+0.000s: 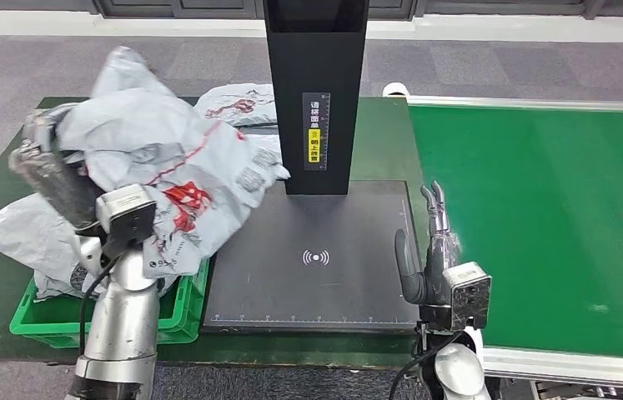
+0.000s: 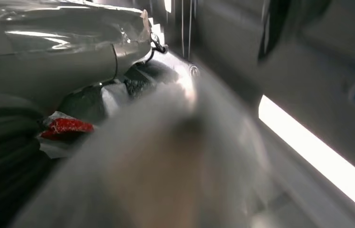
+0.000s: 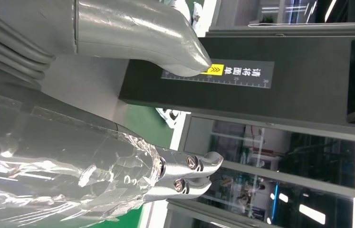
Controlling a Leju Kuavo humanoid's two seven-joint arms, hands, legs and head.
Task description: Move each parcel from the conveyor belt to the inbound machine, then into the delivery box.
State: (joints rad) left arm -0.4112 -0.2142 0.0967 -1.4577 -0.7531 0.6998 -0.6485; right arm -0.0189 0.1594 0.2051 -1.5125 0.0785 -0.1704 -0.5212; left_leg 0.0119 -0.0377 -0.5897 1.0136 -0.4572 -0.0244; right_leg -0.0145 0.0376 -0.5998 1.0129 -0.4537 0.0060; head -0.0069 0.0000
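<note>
My left hand (image 1: 45, 171) grips a large crumpled grey parcel (image 1: 166, 158) with red print, held up over the green delivery box (image 1: 170, 312) at the left. In the left wrist view the same grey parcel (image 2: 166, 161) blurs close in front of the hand (image 2: 61, 52). The inbound machine has a black flat scan plate (image 1: 312, 250) and a black upright column (image 1: 316, 92); the plate is bare. My right hand (image 1: 429, 250) stands upright at the plate's right edge, fingers straight and apart, holding nothing; its thumb (image 3: 137, 35) and fingers (image 3: 185, 175) show in the right wrist view.
More grey parcels (image 1: 20, 237) lie in and around the green box, and another (image 1: 241, 104) lies behind the held one beside the column. The green conveyor belt (image 1: 541, 217) runs along the right, bare. Grey floor lies beyond the table.
</note>
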